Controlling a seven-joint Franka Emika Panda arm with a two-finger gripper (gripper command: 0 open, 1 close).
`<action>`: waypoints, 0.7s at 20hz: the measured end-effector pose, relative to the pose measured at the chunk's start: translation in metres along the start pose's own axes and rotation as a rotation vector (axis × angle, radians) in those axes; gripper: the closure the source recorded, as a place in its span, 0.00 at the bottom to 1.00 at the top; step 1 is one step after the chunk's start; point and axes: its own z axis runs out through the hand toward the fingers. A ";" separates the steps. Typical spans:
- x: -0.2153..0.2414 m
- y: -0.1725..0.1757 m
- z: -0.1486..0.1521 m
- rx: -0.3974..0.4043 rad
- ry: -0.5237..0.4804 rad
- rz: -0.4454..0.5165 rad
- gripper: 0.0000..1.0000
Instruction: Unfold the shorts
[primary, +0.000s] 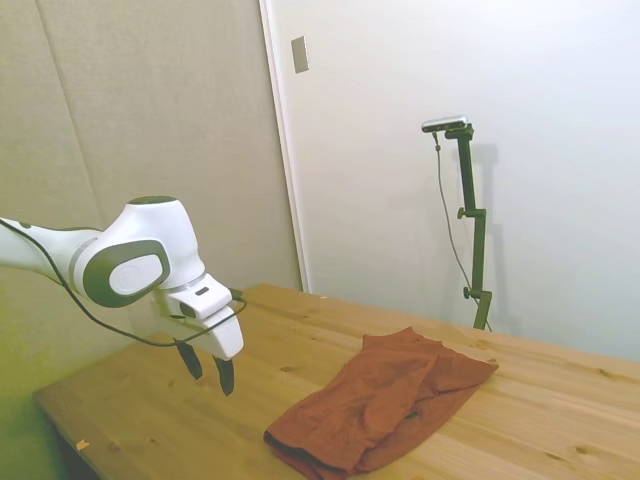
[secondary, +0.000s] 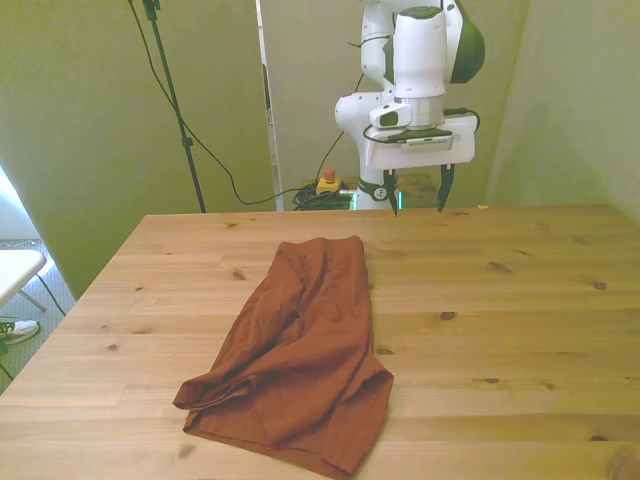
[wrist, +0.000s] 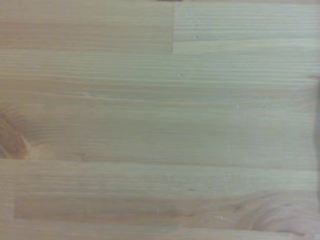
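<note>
Hovering above the wooden counter (secondary: 520, 300), the tool (secondary: 417, 195) hangs spread and empty, well apart from the rust-red shorts (secondary: 300, 350) (folded, rumpled) lying toward the front view's left.

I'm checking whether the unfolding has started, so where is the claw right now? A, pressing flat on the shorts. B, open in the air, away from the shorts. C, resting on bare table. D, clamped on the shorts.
B: the claw hangs open above the table, clear of the folded shorts.
</note>
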 end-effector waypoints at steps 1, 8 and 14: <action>0.000 0.000 0.000 -0.001 -0.001 0.001 0.00; 0.043 0.030 -0.033 0.018 0.045 0.085 0.00; 0.126 0.118 -0.071 0.061 0.044 0.207 0.00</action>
